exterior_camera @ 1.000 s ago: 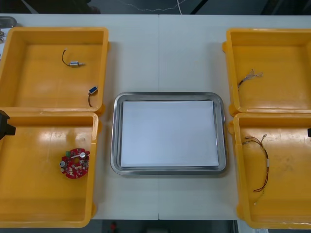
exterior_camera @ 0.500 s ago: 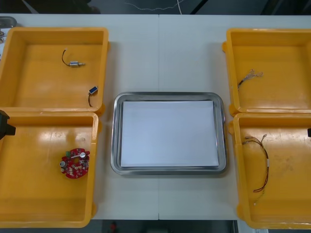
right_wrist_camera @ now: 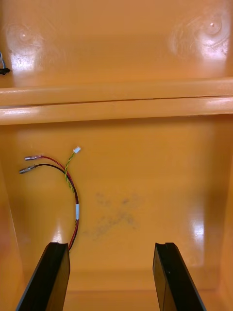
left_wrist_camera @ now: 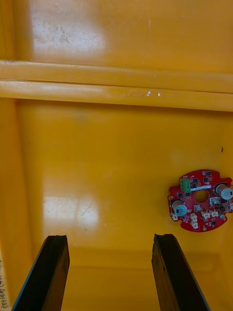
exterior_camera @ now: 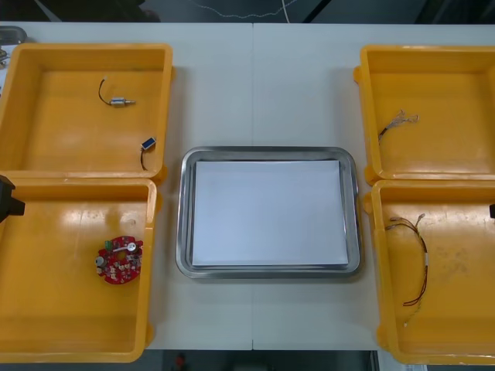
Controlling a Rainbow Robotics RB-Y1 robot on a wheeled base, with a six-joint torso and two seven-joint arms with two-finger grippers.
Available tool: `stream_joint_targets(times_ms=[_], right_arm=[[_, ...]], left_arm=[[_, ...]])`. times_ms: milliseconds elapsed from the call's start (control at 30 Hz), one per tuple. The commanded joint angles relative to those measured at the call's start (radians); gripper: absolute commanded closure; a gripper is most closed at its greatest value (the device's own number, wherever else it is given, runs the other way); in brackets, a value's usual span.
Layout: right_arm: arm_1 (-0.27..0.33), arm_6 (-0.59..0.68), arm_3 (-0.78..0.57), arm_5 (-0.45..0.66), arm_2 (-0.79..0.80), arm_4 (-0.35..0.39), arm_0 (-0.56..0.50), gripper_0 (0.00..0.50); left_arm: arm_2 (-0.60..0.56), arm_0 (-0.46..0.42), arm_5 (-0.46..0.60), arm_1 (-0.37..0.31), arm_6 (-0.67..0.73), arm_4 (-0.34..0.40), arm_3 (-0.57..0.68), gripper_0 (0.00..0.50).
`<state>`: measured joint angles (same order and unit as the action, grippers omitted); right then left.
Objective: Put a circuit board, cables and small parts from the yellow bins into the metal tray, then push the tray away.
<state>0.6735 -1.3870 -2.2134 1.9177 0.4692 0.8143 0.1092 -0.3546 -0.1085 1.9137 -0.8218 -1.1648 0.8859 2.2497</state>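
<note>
Jaws released, left gripper (left_wrist_camera: 110,238) hovers by round red circuit board (left_wrist_camera: 199,200), right gripper (right_wrist_camera: 111,245) by thin red and yellow cable (right_wrist_camera: 76,210)

Light seamed table (exterior_camera: 216,93); small grey object (exterior_camera: 9,33) at its far-left corner

The left arm (exterior_camera: 8,199) is cut by the left edge of the front view, a dark piece. The near right bin (exterior_camera: 377,263) runs past the right and near edges. The cable (exterior_camera: 401,119) in the far right bin (exterior_camera: 425,51) is too thin to tell its colours.
</note>
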Motion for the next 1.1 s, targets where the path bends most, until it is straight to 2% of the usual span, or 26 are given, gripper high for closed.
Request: stream_joint_targets(times_ms=[33, 333, 367, 467, 733, 900, 1100], right_arm=[[0.040, 0.052, -0.008, 0.002, -0.006, 0.008, 0.000, 0.000], [0.034, 0.054, -0.017, 0.002, 0.011, 0.005, 0.018, 0.000], [0.035, 0.056, -0.031, 0.002, 0.019, 0.012, 0.026, 0.000], [0.029, 0.060, -0.055, 0.002, 0.017, 0.006, 0.015, 0.000], [-0.035, 0.071, -0.071, 0.002, -0.004, -0.041, 0.003, 0.000], [-0.061, 0.079, -0.101, 0.002, -0.053, -0.084, -0.028, 0.000], [-0.124, 0.080, -0.137, 0.002, -0.139, -0.224, -0.077, 0.000]], left_arm=[[-0.024, 0.018, 0.006, 0.009, 0.065, 0.007, 0.025, 0.000], [-0.024, 0.018, 0.006, 0.009, 0.065, 0.007, 0.025, 0.000], [0.000, 0.043, 0.006, 0.030, 0.070, 0.008, 0.005, 0.000], [0.002, 0.041, 0.006, 0.043, 0.074, 0.002, 0.001, 0.000], [0.025, 0.038, 0.006, 0.043, 0.097, 0.004, 0.001, 0.000], [0.068, 0.033, 0.006, 0.043, 0.158, 0.007, 0.001, 0.000], [0.141, 0.021, 0.006, 0.044, 0.228, -0.002, 0.001, 0.000]])
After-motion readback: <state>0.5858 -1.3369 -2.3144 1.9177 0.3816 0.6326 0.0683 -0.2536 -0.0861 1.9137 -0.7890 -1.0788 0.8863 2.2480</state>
